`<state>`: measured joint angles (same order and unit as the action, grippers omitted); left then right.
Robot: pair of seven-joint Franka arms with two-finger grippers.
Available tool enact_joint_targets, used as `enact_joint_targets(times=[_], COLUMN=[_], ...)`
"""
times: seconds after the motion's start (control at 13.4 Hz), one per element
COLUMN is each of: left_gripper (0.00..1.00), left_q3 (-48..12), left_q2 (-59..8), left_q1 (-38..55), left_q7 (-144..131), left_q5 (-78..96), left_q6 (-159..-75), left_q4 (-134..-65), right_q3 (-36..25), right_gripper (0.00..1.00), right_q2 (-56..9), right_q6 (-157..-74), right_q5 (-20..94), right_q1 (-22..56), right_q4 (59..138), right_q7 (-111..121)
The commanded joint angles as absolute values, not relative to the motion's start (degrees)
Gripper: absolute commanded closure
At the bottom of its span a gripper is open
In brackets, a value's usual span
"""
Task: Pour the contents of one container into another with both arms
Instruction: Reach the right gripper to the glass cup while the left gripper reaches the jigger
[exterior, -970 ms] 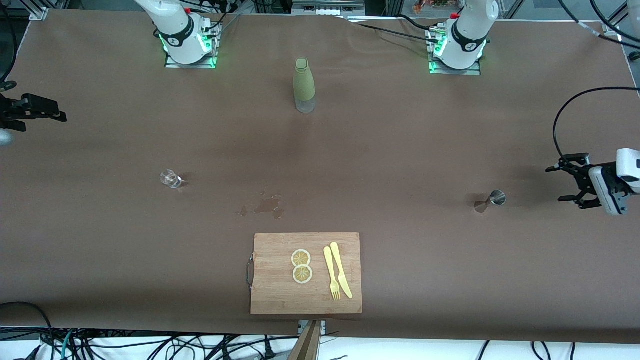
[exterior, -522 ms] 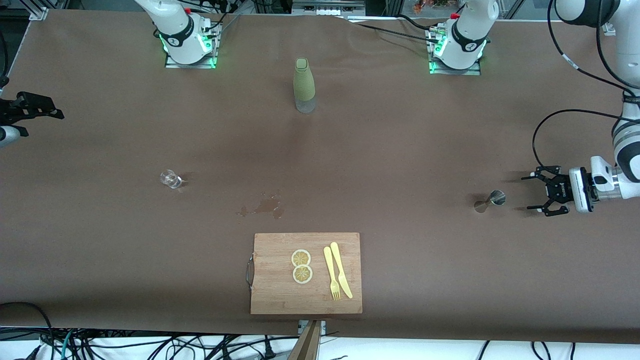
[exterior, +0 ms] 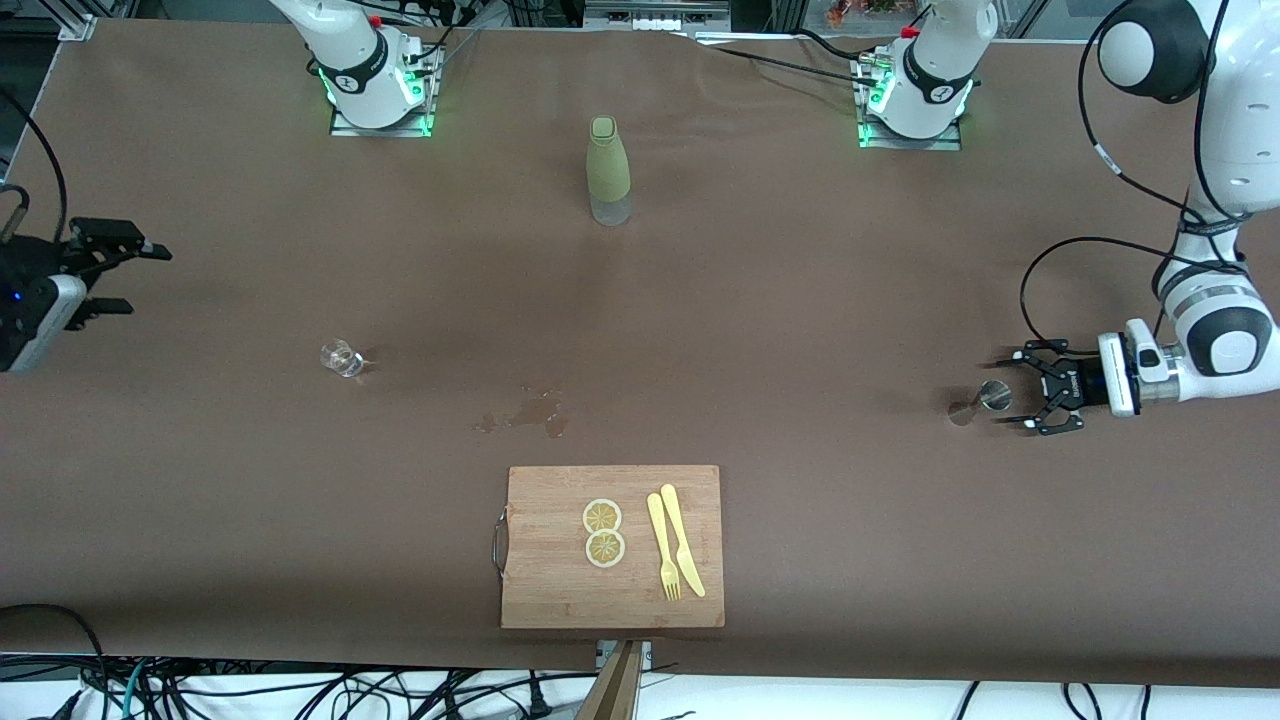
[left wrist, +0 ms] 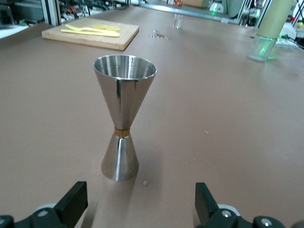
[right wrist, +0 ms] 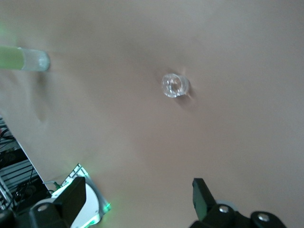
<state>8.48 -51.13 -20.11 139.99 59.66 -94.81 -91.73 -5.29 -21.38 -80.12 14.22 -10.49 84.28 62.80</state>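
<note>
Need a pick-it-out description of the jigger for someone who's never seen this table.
Start at the wooden cutting board on the brown table's edge nearest the front camera, then look toward the left arm's end of the table. There the open left gripper sits right beside a tiny steel jigger, standing upright. It is the only metal hourglass shape; the glass cup is clear, the bottle tall and olive-green.

No text, label, brand, number or sign can be read in any view. The arm bases carry small dark round marks, too small to make out.
</note>
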Motion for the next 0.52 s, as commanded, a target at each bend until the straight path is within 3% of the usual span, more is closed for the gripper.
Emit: enact_joint_targets(times=[0.0, 0.3, 0.37, 0.45], left_gripper=[0.0, 0.01, 0.06, 0.33], left_q3=[8.88, 8.79, 8.62, 8.53], left_q2=[-52.29, -52.64, -52.91, -53.0], left_q1=[-19.16, -18.28, -18.02, -17.84], left_q7=[143.35, 144.58, 146.06, 147.81], left_q5=[63.7, 66.27, 66.53, 67.32], left_q6=[-92.82, -92.72, -92.72, -92.64], left_q4=[-90.18, -89.38, -89.3, -89.3], right_q3=[-5.19, -5.19, -5.19, -5.19], right_gripper=[0.0, 0.0, 0.0, 0.0], right_q2=[-27.05, -33.65, -34.88, -35.76], right_q6=[-81.47, -84.37, -85.59, -88.04], right_q5=[20.19, 26.35, 28.46, 30.13], right_q1=[-13.7, -15.29, -15.38, -15.64], right_q4=[83.85, 83.93, 84.37, 85.68], right_q7=[73.27, 82.6, 84.71, 88.21])
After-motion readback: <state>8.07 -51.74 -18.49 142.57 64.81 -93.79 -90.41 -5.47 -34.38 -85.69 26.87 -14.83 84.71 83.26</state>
